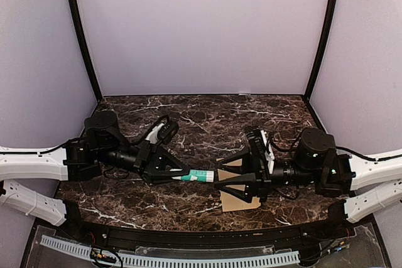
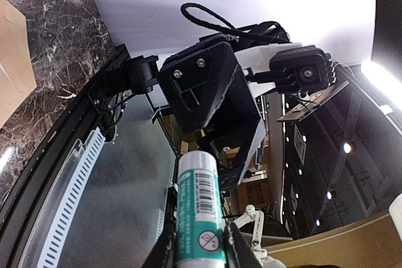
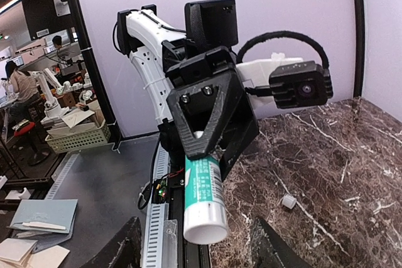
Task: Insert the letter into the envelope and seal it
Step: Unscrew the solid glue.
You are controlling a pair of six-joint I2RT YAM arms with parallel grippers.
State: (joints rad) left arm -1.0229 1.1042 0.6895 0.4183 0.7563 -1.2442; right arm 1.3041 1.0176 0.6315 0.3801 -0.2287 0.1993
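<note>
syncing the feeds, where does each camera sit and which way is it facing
top external: above and behind the arm bases, looking down on the marble table; both arms show, left gripper holding a glue stick toward the open right gripper, envelope beneath it
left wrist: on the left arm, looking along the glue stick at the right gripper; own fingers clamp it
right wrist: on the right arm, facing the left gripper; own fingers spread at the bottom
shared: wrist views face each other; both show the glue stick

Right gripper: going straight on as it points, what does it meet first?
The white end of the glue stick, held by the left gripper, lined up between the open fingers of the right gripper. Gap unclear.
</note>
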